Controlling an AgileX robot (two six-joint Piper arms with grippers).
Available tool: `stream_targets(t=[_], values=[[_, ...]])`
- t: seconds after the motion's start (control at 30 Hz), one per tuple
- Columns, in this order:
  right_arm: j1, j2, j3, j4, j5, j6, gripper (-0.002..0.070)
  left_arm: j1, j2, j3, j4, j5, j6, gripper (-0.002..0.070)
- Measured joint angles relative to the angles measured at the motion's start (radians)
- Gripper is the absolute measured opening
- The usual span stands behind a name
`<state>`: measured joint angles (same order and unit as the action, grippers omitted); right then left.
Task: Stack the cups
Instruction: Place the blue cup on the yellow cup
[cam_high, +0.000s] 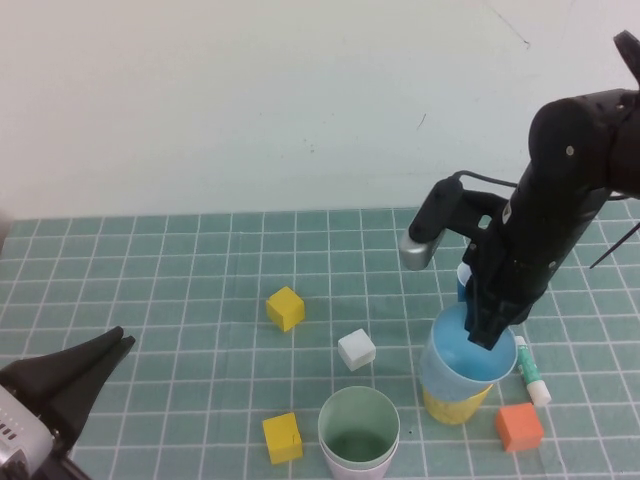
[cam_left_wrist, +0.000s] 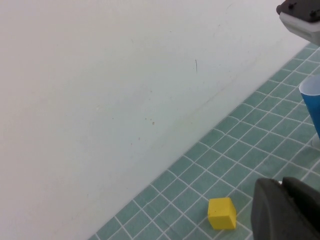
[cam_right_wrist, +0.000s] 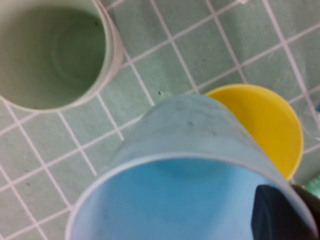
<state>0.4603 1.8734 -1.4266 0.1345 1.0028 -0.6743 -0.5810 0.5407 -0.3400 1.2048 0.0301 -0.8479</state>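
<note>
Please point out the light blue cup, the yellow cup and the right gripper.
light blue cup (cam_high: 462, 352): high view, inner wall.
yellow cup (cam_right_wrist: 270, 122): right wrist view, inside.
right gripper (cam_high: 488, 328): high view, fingertips at the light blue cup's rim.

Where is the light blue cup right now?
In the high view the light blue cup is front right, held tilted by the right gripper over the yellow cup, beside the orange block.

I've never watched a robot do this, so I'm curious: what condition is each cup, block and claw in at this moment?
Light blue cup: held tilted, partly over the yellow cup.
Yellow cup: upright, open.
Pale green cup: upright, nested in the pink cup.
Right gripper: shut on the light blue cup's rim.
Left gripper: shut, idle at the near left.
Blocks: lying loose.
</note>
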Motion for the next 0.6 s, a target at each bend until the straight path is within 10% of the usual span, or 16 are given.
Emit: stream_targets(t=[0.6], values=[[0.0,0.055,0.0,-0.103,-0.055,0.1,0.0017,0.0,0.0,0.0,0.017,0.002,-0.019,-0.0001]])
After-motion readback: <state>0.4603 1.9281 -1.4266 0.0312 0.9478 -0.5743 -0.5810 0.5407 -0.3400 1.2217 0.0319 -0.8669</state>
